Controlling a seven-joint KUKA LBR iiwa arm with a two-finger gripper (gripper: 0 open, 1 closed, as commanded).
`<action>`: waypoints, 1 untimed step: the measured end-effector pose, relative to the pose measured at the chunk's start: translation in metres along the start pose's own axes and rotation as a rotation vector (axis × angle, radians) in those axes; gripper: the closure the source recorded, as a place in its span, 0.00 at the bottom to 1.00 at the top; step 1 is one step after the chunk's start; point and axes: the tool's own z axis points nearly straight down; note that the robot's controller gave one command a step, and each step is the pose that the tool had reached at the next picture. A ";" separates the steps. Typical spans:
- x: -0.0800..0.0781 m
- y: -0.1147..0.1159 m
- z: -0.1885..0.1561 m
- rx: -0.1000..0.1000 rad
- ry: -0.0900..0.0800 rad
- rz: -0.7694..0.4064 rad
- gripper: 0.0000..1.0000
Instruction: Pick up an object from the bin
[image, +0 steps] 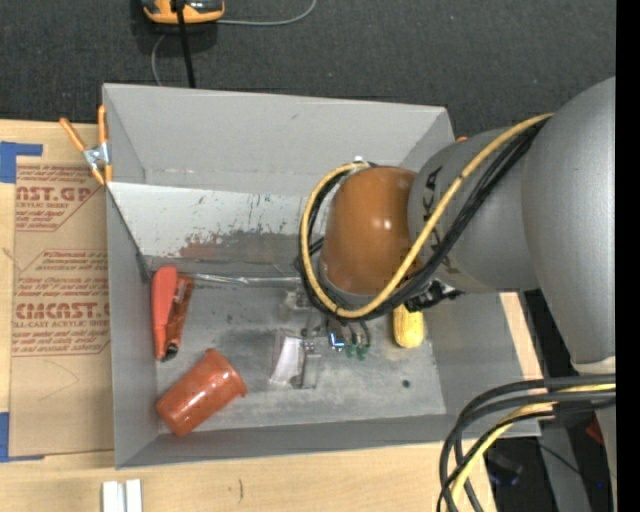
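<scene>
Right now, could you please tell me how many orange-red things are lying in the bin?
2. A cup lies on its side at the view's lower-left corner; a long tool lies along the left wall above it. The arm covers some floor, so more may be hidden.

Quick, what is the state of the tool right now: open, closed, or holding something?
Tool: it cannot be told whether it is open or closed. It is near the middle of the bin.

A small whitish translucent piece (290, 361) lies near the middle of the bin (240, 215) — slightly tilted, beneath the end effector (306, 342).
</scene>
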 end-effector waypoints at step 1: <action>-0.006 -0.010 0.054 -0.002 0.010 0.141 1.00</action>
